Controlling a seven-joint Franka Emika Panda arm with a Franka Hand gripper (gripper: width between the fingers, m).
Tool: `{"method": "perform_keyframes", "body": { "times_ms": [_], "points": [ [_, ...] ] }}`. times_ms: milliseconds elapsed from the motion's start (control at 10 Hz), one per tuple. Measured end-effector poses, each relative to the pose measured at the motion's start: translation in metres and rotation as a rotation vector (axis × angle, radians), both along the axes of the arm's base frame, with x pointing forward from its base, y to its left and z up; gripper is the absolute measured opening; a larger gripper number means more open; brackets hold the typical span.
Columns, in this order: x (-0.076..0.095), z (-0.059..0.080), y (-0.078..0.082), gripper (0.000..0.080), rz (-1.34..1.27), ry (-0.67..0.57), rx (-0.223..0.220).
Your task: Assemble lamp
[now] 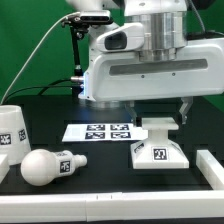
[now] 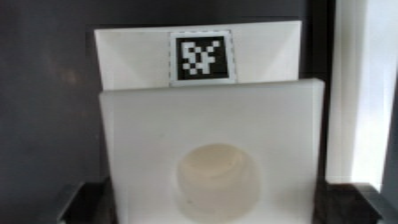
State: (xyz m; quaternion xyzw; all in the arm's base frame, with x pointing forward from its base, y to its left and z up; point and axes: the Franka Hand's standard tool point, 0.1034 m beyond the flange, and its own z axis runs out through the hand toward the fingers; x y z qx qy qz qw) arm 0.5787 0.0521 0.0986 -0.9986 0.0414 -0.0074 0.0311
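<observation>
On my feed the base [image 1: 143, 152], the bulb [image 1: 45, 166] and the shade [image 1: 10, 130] all look like matt white plastic, smooth and free of glare, each carrying a flat printed black-and-white tag [image 1: 158, 153]. The counter [image 1: 110, 176] under them reads as dull black, and the marker board [image 1: 100, 131] looks like a thin matt white sheet with black print. The arm's housing [image 1: 140, 65] looks like smoother white plastic with a slight sheen, against a flat matt green backdrop [image 1: 20, 30].

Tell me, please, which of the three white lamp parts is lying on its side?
The bulb, lying with its round head toward the exterior view's left; the shade and the base both stand upright.
</observation>
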Motion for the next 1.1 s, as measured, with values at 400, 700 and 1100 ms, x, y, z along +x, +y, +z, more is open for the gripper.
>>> {"method": "perform_keyframes", "body": {
  "times_ms": [400, 700, 1100],
  "points": [
    [0.001, -0.011, 0.005, 0.0528, -0.010, 0.011, 0.000],
    [0.022, -0.027, 0.029, 0.0528, -0.014, 0.006, 0.008],
    [0.036, -0.040, 0.041, 0.0528, -0.007, -0.026, -0.001]
  ]
}}
